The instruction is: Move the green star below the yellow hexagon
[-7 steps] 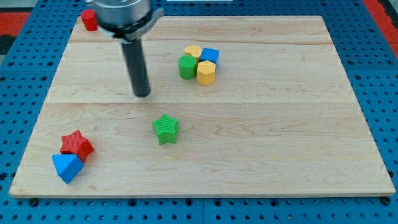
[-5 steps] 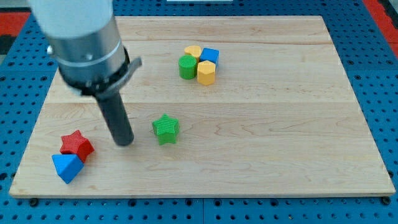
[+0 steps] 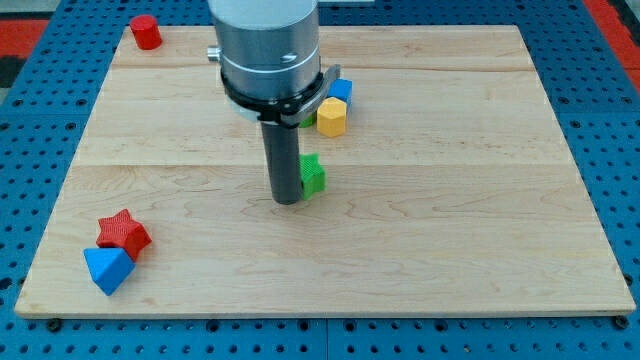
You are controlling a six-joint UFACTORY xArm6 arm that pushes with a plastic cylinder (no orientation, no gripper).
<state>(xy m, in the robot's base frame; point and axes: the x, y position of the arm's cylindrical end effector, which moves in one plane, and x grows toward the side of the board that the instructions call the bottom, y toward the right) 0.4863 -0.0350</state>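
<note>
my tip (image 3: 288,200) has swung round to the left of the green star (image 3: 313,174) and now touches it. the star has slid up and right, so it sits just below the yellow hexagon (image 3: 331,116). there is no gripper here, only a rod. the job looks almost done.

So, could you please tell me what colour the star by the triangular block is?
Red star, clear in the camera view.

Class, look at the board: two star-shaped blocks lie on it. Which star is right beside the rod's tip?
The green star: my tip sits right against its left side. The red star lies far off at the view's lower left.
</note>
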